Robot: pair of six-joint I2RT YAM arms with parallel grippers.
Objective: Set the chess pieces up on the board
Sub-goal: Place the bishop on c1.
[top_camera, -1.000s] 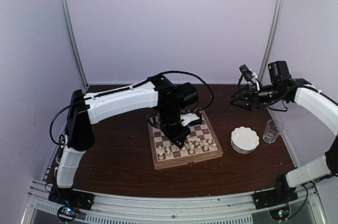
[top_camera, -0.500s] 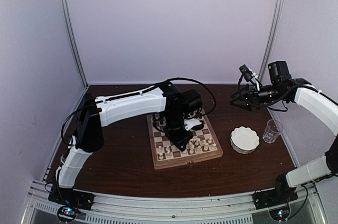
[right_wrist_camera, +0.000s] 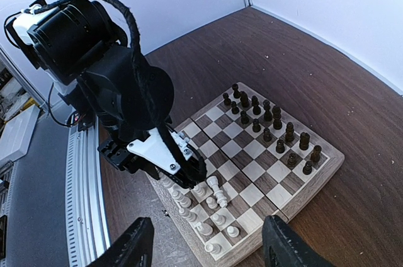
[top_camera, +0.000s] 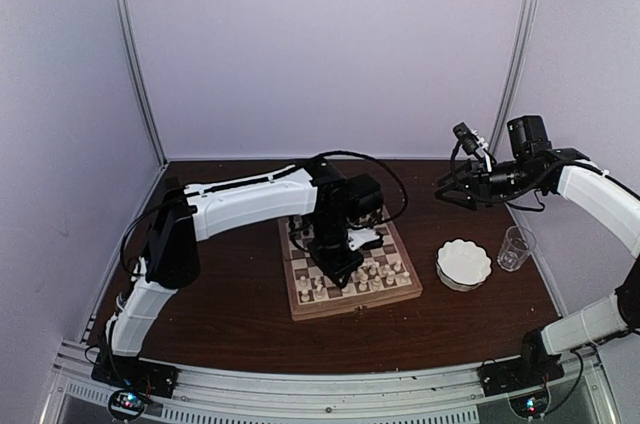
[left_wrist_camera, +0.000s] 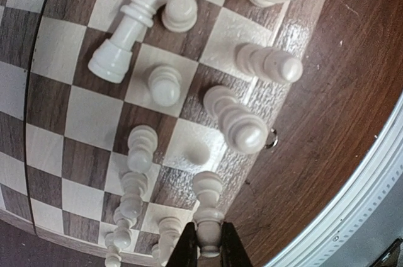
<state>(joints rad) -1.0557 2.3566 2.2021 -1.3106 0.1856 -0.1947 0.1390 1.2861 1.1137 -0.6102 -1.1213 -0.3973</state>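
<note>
Over the near edge of the board (top_camera: pixel 340 304), my left gripper (left_wrist_camera: pixel 208 249) hangs low, its fingers (left_wrist_camera: pixel 189 248) pinching a single cream piece (left_wrist_camera: pixel 208 207). Just past that piece the checkered squares give way to the thick wood border, then a strip of dark table (left_wrist_camera: pixel 302 122), then the pale metal rail (left_wrist_camera: pixel 352 204), so there is little margin on that side. The other cream pieces (left_wrist_camera: pixel 165 84) crowd the two near rows, unevenly spaced. One tall king (left_wrist_camera: pixel 129 31) appears to lie tipped across the squares rather than standing. The dark pieces (right_wrist_camera: pixel 271 119) stand upright in two fairly tidy rows along the far side. Between the two sets the middle ranks are bare squares — the widest open room I have on the board. The board itself sits mid-table, slightly skewed to the table edges. A white scalloped bowl (top_camera: pixel 464 264) lies just beside its right edge, and a clear cup (top_camera: pixel 516 247) stands farther right, near the corner post. My right gripper (right_wrist_camera: pixel 208 232) is held high over the far right of the table, well apart from the board, with its fingers spread wide and nothing between them.
</note>
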